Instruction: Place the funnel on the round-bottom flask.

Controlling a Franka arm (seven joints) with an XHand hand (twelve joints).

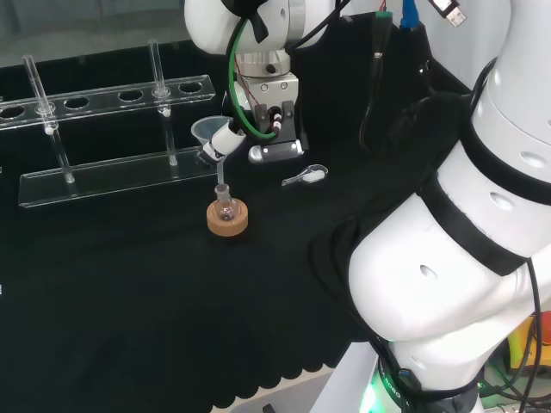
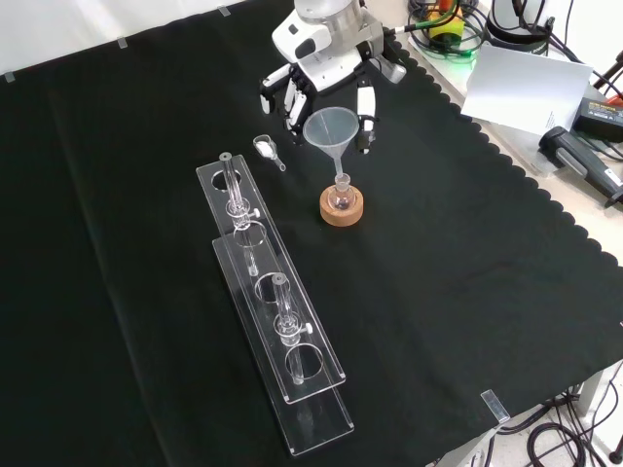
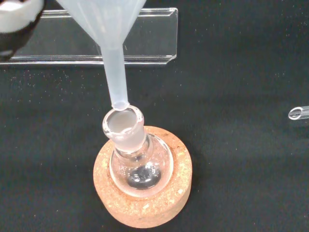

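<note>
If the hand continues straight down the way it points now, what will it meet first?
Probably the funnel stem meets the mouth of the round-bottom flask first; the hand holds it just above. Whether the tip is centred is unclear.

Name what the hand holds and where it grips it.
The hand holds the funnel by its cone, near the rim; the stem hangs free above the flask.

Camera positions: three views on one table (image 2: 146, 117).

Head view looked from behind and above the arm's base, over white links at its right. Front view faced the arm from the opposite side, looking down on the cloth. Wrist view sat close above the flask (image 3: 139, 162) on its cork ring (image 3: 143, 205). All three shared flask, ring and clear rack (image 1: 112, 176).
</note>
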